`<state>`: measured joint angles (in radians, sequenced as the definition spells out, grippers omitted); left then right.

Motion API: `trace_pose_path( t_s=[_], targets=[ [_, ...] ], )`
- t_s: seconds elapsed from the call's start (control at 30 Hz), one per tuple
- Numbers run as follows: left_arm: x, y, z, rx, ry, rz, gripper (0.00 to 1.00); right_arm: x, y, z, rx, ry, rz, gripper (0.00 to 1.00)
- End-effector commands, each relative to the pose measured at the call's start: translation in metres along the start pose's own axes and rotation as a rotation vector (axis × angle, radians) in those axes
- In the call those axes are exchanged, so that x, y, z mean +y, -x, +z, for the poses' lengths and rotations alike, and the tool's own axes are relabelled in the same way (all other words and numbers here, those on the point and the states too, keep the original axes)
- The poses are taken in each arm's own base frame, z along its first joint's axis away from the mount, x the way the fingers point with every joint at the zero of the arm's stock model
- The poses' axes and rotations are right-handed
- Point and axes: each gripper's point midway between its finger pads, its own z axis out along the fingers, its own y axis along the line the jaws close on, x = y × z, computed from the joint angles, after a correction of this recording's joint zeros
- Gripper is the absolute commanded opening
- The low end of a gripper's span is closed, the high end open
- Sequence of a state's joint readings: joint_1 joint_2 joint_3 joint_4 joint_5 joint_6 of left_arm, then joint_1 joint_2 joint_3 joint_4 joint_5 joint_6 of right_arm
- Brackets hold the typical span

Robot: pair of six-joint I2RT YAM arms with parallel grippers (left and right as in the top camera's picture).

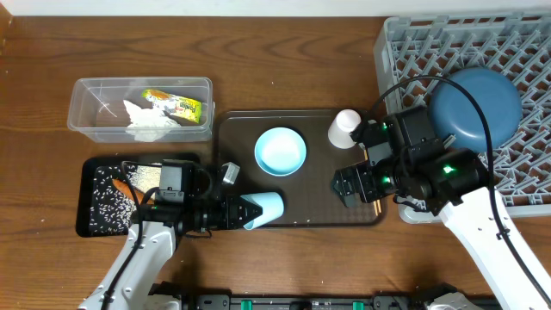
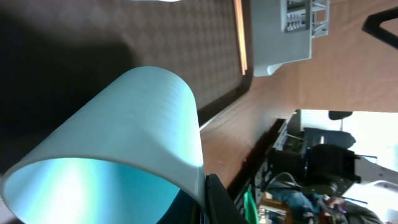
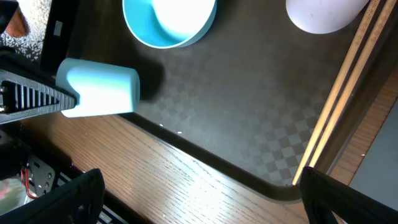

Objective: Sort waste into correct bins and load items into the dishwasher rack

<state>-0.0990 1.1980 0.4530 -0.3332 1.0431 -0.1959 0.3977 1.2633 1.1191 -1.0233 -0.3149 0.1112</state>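
**Overhead.** The left gripper (image 1: 247, 212) is clamped on the small pale-blue cup (image 1: 269, 207), which lies on its side at the near edge of the brown serving tray (image 1: 318, 185). The right gripper (image 1: 346, 184) is spread wide and empty.

**Left wrist.** The cup's mouth faces the camera. One finger (image 2: 217, 199) bears on the rim, and the other is apparently inside. The wall looks thin, light and smooth, so a pinch there may slip.

**Right wrist.** The cup's closed end points inward over the tray.
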Motion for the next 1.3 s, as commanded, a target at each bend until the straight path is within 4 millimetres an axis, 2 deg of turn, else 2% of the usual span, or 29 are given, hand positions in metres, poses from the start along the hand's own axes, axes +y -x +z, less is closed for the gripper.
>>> trace_pose_path(
  t_s=[0.0, 0.43, 0.67, 1.0, 1.07, 1.17, 1.27],
  targets=[
    [-0.015, 0.001, -0.002, 0.012, -0.075, -0.019, 0.06, 0.007, 0.001, 0.001, 0.002, 0.011, -0.020, 0.99],
    [-0.109, 0.027, -0.034, 0.007, -0.450, 0.149, 0.06, 0.007, 0.001, 0.001, 0.002, 0.011, -0.020, 0.99],
    [-0.120, 0.039, -0.039, -0.020, -0.467, 0.178, 0.06, 0.007, 0.001, 0.001, 0.002, 0.011, -0.020, 0.99],
    [-0.120, 0.039, -0.039, -0.014, -0.468, 0.152, 0.06, 0.008, 0.006, 0.000, -0.018, 0.014, -0.025, 0.99],
    [-0.120, 0.039, -0.039, -0.012, -0.468, 0.139, 0.06, 0.015, 0.010, 0.000, -0.034, 0.053, -0.033, 0.99],
    [-0.121, 0.039, -0.039, -0.007, -0.471, 0.132, 0.06, 0.034, 0.008, -0.002, -0.021, 0.169, -0.037, 0.99],
    [-0.122, 0.037, -0.040, 0.004, -0.482, 0.135, 0.06, 0.045, 0.007, -0.005, -0.024, 0.233, -0.088, 0.99]
  ],
)
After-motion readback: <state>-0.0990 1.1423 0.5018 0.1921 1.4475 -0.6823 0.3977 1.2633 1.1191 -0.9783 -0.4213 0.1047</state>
